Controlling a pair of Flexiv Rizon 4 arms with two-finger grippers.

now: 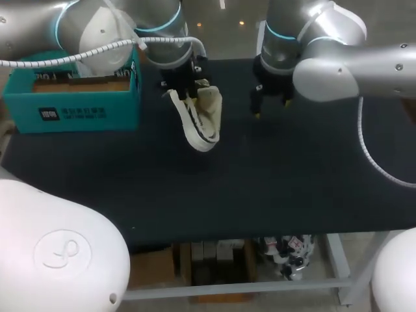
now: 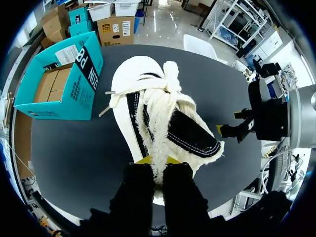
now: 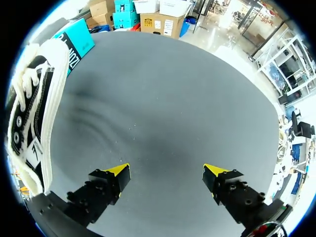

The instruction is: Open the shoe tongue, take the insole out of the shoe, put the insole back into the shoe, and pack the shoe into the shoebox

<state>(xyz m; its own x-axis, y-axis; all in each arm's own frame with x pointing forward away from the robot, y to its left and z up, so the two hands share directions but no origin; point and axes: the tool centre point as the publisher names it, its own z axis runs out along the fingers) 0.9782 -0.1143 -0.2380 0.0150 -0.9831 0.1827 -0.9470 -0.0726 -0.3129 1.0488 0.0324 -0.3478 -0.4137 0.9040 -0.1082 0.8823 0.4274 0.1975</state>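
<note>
A white and black shoe (image 1: 201,117) with a fleecy lining hangs above the dark table, toe pointing away from me, held at its opening by my left gripper (image 1: 185,81). From the left wrist, that shoe (image 2: 163,113) stretches ahead of the fingers, and my left gripper (image 2: 157,162) is shut on its fleecy collar. My right gripper (image 1: 270,104) hovers open to the shoe's right, nothing between its fingers. The right wrist view has my right gripper (image 3: 167,177) wide open over bare table, the shoe (image 3: 34,108) off to its side. The teal shoebox (image 1: 75,94) stands open at the back left.
The dark table mat (image 1: 260,188) spreads under both arms. The shoebox (image 2: 61,79) stands beyond the shoe's toe side in the left wrist view, with brown cardboard inside. My right arm's gripper (image 2: 242,128) shows beside the shoe there.
</note>
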